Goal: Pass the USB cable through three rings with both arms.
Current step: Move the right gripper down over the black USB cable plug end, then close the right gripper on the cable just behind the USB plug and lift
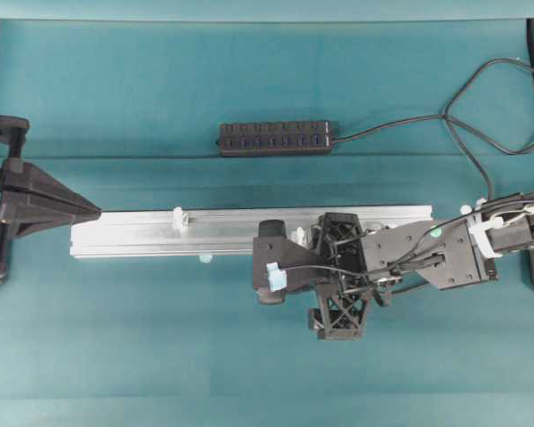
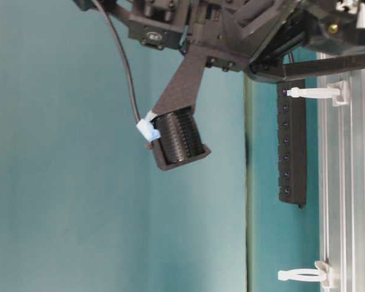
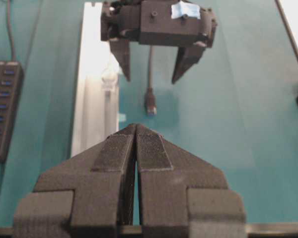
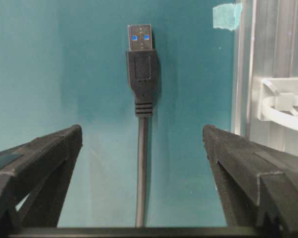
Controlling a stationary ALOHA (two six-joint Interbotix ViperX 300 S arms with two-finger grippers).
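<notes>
Two claws, one in range: my right gripper (image 4: 141, 163) is spread wide, holding nothing, straddling the USB cable (image 4: 142, 163) lying flat on the mat just beside the rail (image 1: 249, 229). Cable's long axis runs straight out ahead between my fingers, plug (image 4: 140, 64) beyond the tips, pointing toward my left gripper (image 3: 135, 148). That one sits pressed together, empty, well apart. Judgement: right arm grabs first, closing across the cord.

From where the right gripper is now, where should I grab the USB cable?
Grip the moulded plug body of the USB cable, just behind the metal tip. It lies flat between the open fingers of the right gripper, so come straight down, jaws closing across its sides.
</notes>
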